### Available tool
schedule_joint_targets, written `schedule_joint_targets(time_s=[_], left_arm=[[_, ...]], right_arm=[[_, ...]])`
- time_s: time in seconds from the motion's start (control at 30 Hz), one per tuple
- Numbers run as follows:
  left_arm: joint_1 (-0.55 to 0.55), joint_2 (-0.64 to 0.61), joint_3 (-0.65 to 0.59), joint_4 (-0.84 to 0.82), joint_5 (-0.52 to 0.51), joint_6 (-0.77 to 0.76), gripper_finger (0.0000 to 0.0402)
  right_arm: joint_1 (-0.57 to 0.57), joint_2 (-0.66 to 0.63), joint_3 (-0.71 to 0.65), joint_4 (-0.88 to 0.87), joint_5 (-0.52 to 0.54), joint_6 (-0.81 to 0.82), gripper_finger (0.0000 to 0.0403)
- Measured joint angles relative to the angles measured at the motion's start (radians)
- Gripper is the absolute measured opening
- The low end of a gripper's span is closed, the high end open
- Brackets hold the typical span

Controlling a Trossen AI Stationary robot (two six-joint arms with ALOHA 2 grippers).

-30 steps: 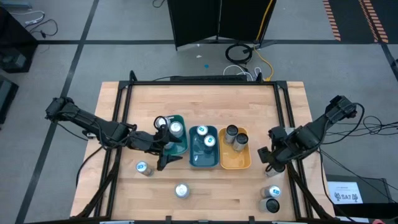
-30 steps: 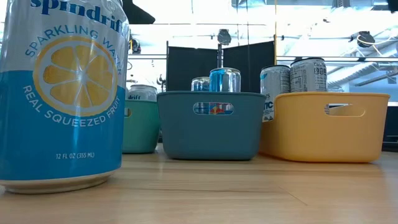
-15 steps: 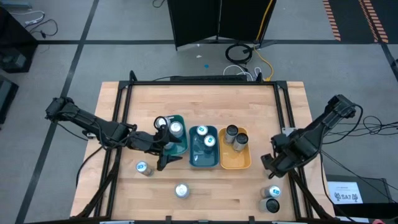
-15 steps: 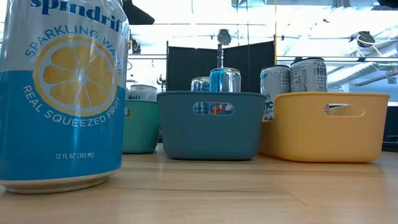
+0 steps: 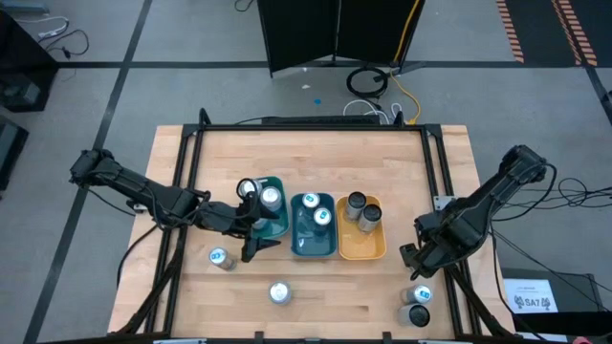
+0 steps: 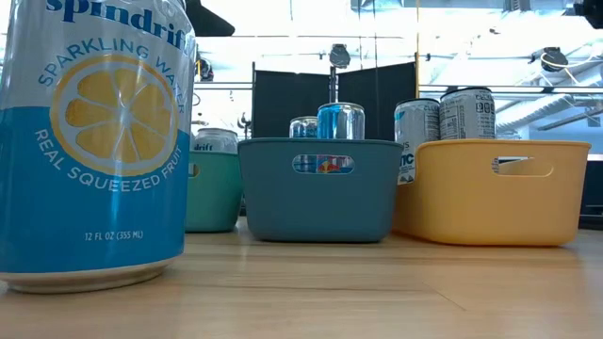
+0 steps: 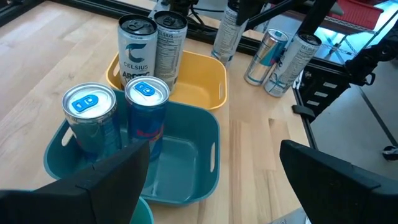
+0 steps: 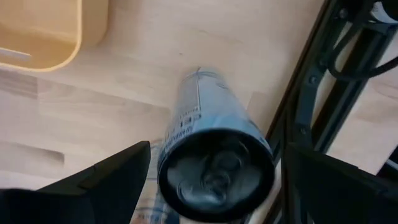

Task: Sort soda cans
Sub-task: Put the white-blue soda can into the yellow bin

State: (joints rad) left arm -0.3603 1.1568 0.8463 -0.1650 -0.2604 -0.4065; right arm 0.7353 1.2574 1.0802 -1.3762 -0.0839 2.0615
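Observation:
Silver soda cans stand upright in three trays. The green tray point(image 5: 275, 222) holds at least two cans, one at its left rim. The teal tray point(image 7: 180, 162) holds two blue-topped cans point(image 7: 147, 112). The orange tray point(image 7: 199, 78) holds two dark-topped cans point(image 7: 138, 53). Loose cans stand on the table point(image 5: 219, 258), point(image 5: 278, 292), point(image 5: 421, 294). My left gripper point(image 5: 260, 227) hangs open over the green tray. My right gripper point(image 8: 214, 193) is open above a dark-topped can point(image 8: 214, 168), one finger on either side, apart from it.
A large blue Spindrift can point(image 6: 94, 141) fills the low view's left. Black frame rails point(image 8: 311, 93) run along the table's right edge, close beside the dark-topped can. Bare wood lies between the trays and the near edge.
My right gripper has moved toward the table's near edge, away from the orange tray and closer to the two cans at the near right corner. The left arm and all cans have kept still.

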Motion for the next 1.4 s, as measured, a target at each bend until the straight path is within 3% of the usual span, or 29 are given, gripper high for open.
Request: schedule_joint_targets(time_s=[0.1,0.4,0.7,0.83,1.0,1.13,1.4], left_arm=[[0.0,0.0,0.0,0.0,0.0,-0.004,0.0368],[0.0,0.0,0.0,0.0,0.0,-0.004,0.0368],[0.0,0.0,0.0,0.0,0.0,0.002,0.0368],[0.0,0.0,0.0,0.0,0.0,0.003,0.0368],[0.0,0.0,0.0,0.0,-0.001,0.003,0.0368],[0.004,0.0,0.0,-0.001,-0.006,0.002,0.0368],[0.008,0.0,0.0,0.021,-0.011,-0.002,0.0368]], right_arm=[[0.0,0.0,-0.031,0.023,0.002,0.008,0.0348],[0.0,-0.001,-0.038,0.046,0.002,0.021,0.0242],[0.0,0.0,0.094,-0.08,0.033,-0.025,0.0248],[0.0,0.0,0.226,-0.189,0.114,-0.051,0.0245],[-0.005,-0.012,0.367,-0.19,0.264,-0.138,0.0245],[-0.045,-0.011,0.428,-0.194,0.324,-0.228,0.0245],[-0.221,0.045,0.434,-0.101,0.314,-0.565,0.0245]])
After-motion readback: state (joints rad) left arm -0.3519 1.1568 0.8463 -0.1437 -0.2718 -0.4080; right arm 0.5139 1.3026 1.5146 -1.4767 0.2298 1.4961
